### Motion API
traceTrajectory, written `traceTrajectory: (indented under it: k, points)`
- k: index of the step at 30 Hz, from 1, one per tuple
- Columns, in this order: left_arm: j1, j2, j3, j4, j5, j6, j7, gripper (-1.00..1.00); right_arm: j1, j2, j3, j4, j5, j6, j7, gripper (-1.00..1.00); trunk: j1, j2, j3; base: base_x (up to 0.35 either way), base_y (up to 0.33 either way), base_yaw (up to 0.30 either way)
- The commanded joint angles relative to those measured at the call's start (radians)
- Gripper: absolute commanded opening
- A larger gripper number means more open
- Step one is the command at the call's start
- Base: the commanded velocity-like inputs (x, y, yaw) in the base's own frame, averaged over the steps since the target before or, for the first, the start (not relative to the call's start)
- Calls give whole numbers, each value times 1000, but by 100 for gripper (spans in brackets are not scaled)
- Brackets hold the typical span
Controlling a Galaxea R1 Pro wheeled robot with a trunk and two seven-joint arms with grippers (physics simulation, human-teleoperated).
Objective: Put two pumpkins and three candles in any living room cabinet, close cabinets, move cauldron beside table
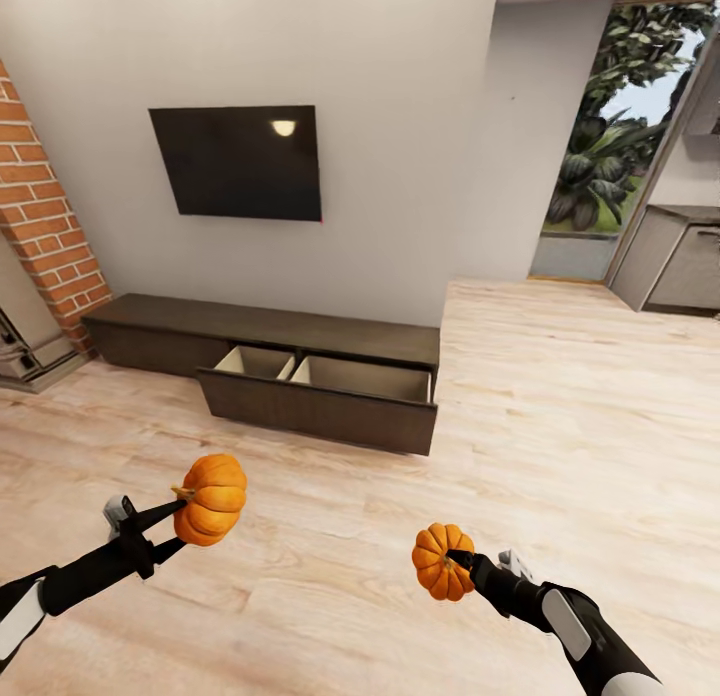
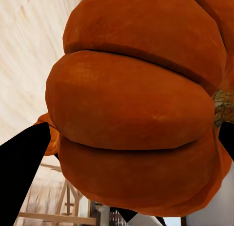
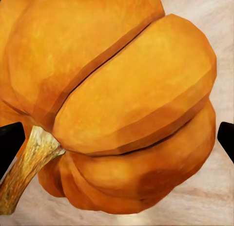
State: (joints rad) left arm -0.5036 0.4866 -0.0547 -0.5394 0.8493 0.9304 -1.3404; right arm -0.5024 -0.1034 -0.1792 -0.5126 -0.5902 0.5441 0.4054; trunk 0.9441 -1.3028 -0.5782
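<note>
A: Item one, left hand (image 1: pixel 185 511)?
B: Closed around a pumpkin (image 1: pixel 211 499), carried above the floor (image 1: pixel 560 426) at about 7 o'clock in the head view. In the left wrist view that pumpkin (image 2: pixel 134 106) sits between the dark fingers (image 2: pixel 22 172).

A: Item two, right hand (image 1: pixel 458 561)?
B: Likewise clamped on the second pumpkin (image 1: pixel 441 561), at roughly 5 o'clock. The right wrist view shows its ribs and pale stem (image 3: pixel 29 162); the fingers (image 3: pixel 9 143) flank it.

A: Item three, the cabinet (image 1: pixel 270 361)?
B: Long, dark, low against the wall at 8 o'clock, under the black TV (image 1: pixel 240 161). One wide drawer (image 1: pixel 320 401) stands pulled out, two pale compartments showing, nothing visible inside.

A: Hazards?
B: My judgement: the pumpkins are round and ribbed, so a pinch near the stem side could slip on the way in. The open drawer front juts toward the robot; driving too near could knock it. Releasing from too high may let a pumpkin bounce over the rim. Candles and cauldron remain unlisted here.
</note>
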Motion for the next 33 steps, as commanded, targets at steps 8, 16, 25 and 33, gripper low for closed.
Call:
traceTrajectory:
  k: [8,16,25,33]
  points:
    - [-1,1,-4,1,11,10,-1,-100,-1,0,-5,-1,-9,10,1,-100,1,-1,-1,337,99,-30]
    - [-1,0,-4,1,11,10,0,-100,-1,1,-6,0,-10,10,1,-100,1,-1,0,282,172,-111]
    - [-1,0,-4,0,11,10,0,-100,-1,1,-5,0,-10,10,1,-100,1,-1,0,296,144,-71]
    - [-1,0,-4,1,11,10,-1,-100,-1,1,-6,0,-10,10,1,-100,1,-1,0,319,77,-75]
